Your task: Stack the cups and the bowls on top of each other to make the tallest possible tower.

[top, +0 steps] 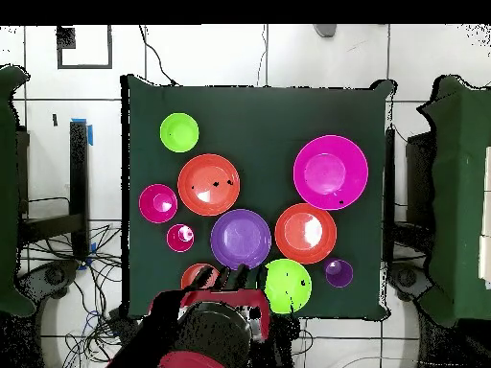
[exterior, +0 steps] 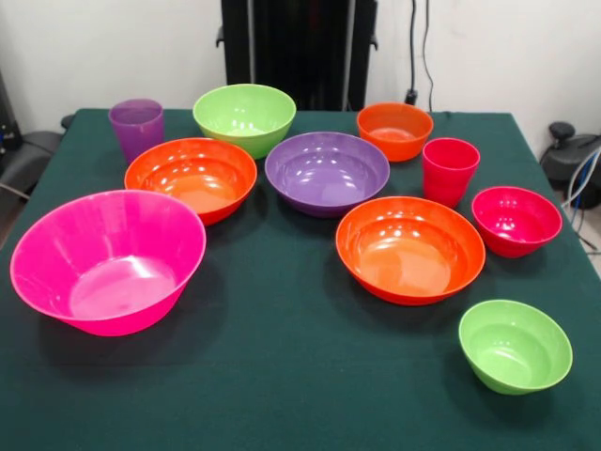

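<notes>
No tower stands; every piece sits apart on the green table (exterior: 282, 376). The purple cup (exterior: 136, 127) is at the far left and the red-pink cup (exterior: 450, 169) at the right. The hot pink bowl (exterior: 108, 260) is the widest, near left. Two orange bowls (exterior: 191, 177) (exterior: 410, 249) flank the purple bowl (exterior: 327, 172). A lime green bowl (exterior: 244, 117) and a small orange bowl (exterior: 394, 130) stand at the far side. A small red-pink bowl (exterior: 516, 221) and a small lime green bowl (exterior: 515, 345) stand at the right. The front view shows no gripper. In the overhead view the red and black arm (top: 216, 321) is drawn back at the table's edge, its gripper showing.
The robot's black pedestal (exterior: 299, 52) stands behind the table's far edge. Cables (exterior: 582, 178) hang at the right of the table. In the overhead view the arm partly covers the small orange bowl (top: 197, 275).
</notes>
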Available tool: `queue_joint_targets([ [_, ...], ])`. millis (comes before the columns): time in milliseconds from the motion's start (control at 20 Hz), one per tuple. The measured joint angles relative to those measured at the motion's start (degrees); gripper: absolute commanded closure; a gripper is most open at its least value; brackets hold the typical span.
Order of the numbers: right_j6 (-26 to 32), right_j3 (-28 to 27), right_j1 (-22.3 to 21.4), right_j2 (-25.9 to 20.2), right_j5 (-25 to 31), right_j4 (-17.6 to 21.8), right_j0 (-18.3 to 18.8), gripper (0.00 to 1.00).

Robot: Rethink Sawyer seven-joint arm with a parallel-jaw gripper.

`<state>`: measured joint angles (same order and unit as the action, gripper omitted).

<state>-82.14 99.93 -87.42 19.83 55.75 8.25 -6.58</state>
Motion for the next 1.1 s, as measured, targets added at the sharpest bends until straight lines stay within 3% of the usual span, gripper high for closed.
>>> queue_joint_targets([
  [50,-0.02,-0.08,0.03,-0.01,0.63,-0.15,0.09,0.0],
  [250,-0.87,-2.02,0.46,0.0,12.2,-2.94,1.62,0.0],
  [350,-1.71,-3.81,0.6,-0.01,24.4,-4.39,2.85,0.0],
  [400,-1.95,-4.34,0.62,0.0,27.93,-4.63,3.19,0.0],
  [600,-2.79,-5.84,0.61,0.0,36.99,-4.93,4.39,0.0],
  [1100,-3.08,-7.19,0.9,-0.26,38.22,-4.96,6.84,0.0],
])
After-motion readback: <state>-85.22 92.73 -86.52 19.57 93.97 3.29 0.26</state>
